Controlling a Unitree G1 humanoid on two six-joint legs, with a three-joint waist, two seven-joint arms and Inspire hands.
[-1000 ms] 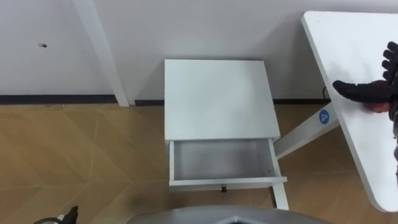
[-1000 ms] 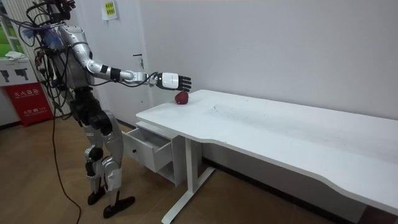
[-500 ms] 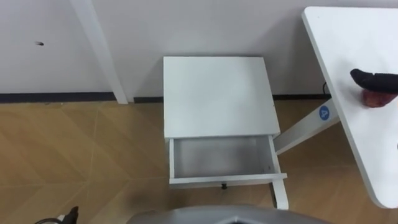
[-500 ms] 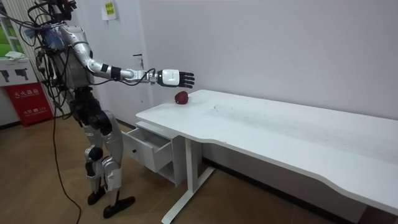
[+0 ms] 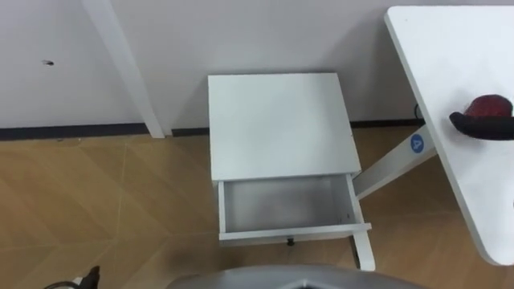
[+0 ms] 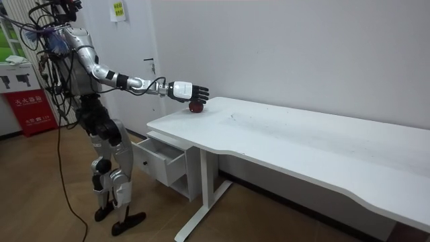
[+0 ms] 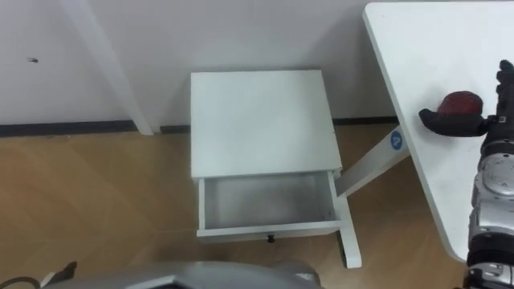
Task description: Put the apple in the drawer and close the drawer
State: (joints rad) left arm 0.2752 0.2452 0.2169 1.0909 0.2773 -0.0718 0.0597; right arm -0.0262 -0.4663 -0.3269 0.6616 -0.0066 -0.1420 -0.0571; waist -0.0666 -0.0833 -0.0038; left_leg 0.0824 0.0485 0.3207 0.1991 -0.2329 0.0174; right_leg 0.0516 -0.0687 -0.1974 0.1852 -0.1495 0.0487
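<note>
Right hand is open beside the apple, up on the white desk. Down beside it, the cabinet sits against the wall, drawer hanging open over the wood floor.

Right arm: stretched out almost straight from the shoulder, roughly level, reaching toward the room view's right. Wrist in line with the forearm. Right hand: palm down; thumb lies across the near side of the apple, fingers stretch out straight. Stance: upright on both feet, torso facing along the arm.
</note>
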